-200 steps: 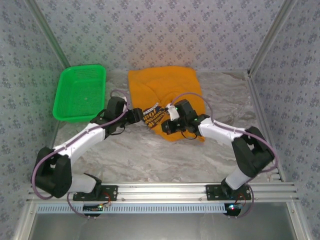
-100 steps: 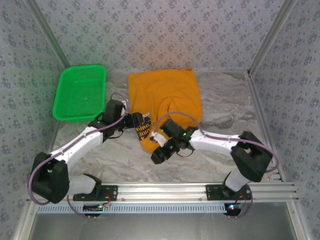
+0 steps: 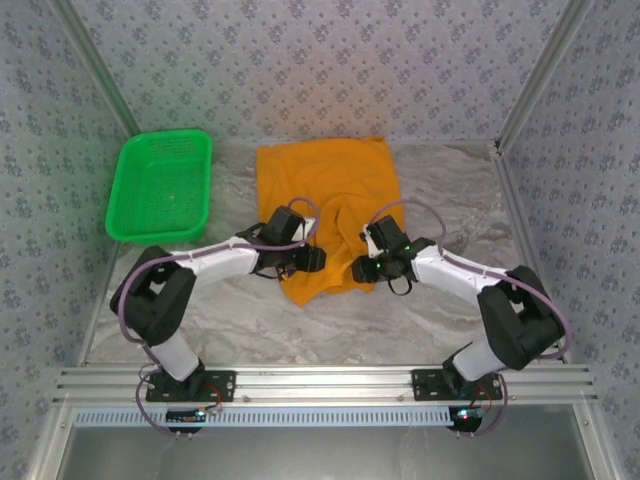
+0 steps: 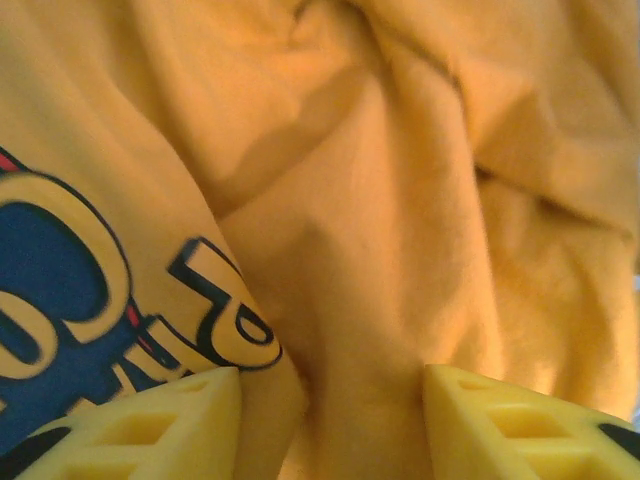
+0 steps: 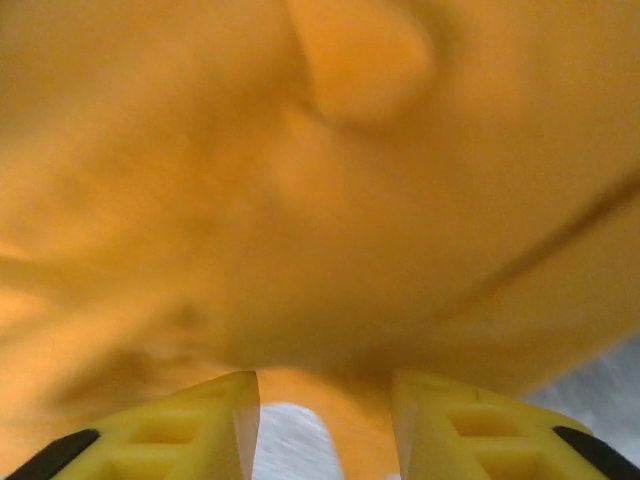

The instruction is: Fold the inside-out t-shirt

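Overlapping the t-shirt (image 4: pixel 420 200), the left tool (image 4: pixel 330 385) partly hides its graphic (image 4: pixel 60 320).

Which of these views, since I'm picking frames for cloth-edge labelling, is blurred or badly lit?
Top external: evenly lit, the t-shirt in focus, no glare. Left wrist: close but readable, soft shadows in the folds, the printed graphic fairly crisp. Right wrist: the worst, cloth soft and smeared, folds barely defined.

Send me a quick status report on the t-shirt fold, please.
Left claw open, astride a ridge of the t-shirt. Right claw open at its near edge. Cloth rumpled between them. Green basket apart, far left.
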### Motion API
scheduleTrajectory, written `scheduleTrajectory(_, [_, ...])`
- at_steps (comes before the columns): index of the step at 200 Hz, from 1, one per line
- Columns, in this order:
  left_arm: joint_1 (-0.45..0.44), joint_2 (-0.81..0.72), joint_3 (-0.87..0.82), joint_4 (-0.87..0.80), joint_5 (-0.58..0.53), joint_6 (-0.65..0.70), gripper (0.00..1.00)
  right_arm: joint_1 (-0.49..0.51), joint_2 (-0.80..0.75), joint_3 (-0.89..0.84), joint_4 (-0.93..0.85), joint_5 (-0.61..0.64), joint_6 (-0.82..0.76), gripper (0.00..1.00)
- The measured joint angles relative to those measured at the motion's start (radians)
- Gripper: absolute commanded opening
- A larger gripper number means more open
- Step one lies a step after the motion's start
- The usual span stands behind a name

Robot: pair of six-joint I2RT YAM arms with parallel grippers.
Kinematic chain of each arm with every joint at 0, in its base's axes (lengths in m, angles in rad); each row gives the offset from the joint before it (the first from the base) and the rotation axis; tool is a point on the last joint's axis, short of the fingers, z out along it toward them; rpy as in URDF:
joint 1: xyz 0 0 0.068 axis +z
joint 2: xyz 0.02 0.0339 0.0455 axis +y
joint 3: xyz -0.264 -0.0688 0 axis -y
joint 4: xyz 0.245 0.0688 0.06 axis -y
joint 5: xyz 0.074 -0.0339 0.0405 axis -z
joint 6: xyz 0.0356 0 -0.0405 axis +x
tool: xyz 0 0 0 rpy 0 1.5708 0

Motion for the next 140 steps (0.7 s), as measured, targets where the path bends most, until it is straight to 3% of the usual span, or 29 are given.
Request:
scheduleTrajectory(25, [-0.053,0.010,-0.018,-0.039,0.020,0.070,0.49,0.005,-0.004,-0.070,-0.034,-0.007,0.048,0.00])
scheduleTrajectory(66, [-0.224,-0.051,-0.097,-0.082,0.009,0.185,0.51,0.024,-0.053,-0.083,-0.167,0.003,0.095,0.00])
scheduleTrajectory(88, [-0.261,-0.083,-0.148,-0.085,0.004,0.217,0.54,-0.014,-0.058,-0.075,-0.283,0.019,0.115,0.00])
scheduleTrajectory(113, [-0.281,-0.129,-0.183,-0.085,0.005,0.263,0.59,-0.050,-0.081,-0.026,-0.434,0.126,0.177,0.00])
scheduleTrajectory(121, [-0.281,-0.149,-0.185,-0.090,0.005,0.278,0.60,-0.051,-0.089,0.009,-0.479,0.169,0.193,0.06])
scheduleTrajectory(140, [-0.257,-0.197,-0.164,-0.120,0.020,0.315,0.60,-0.047,-0.090,0.103,-0.512,0.222,0.190,0.30])
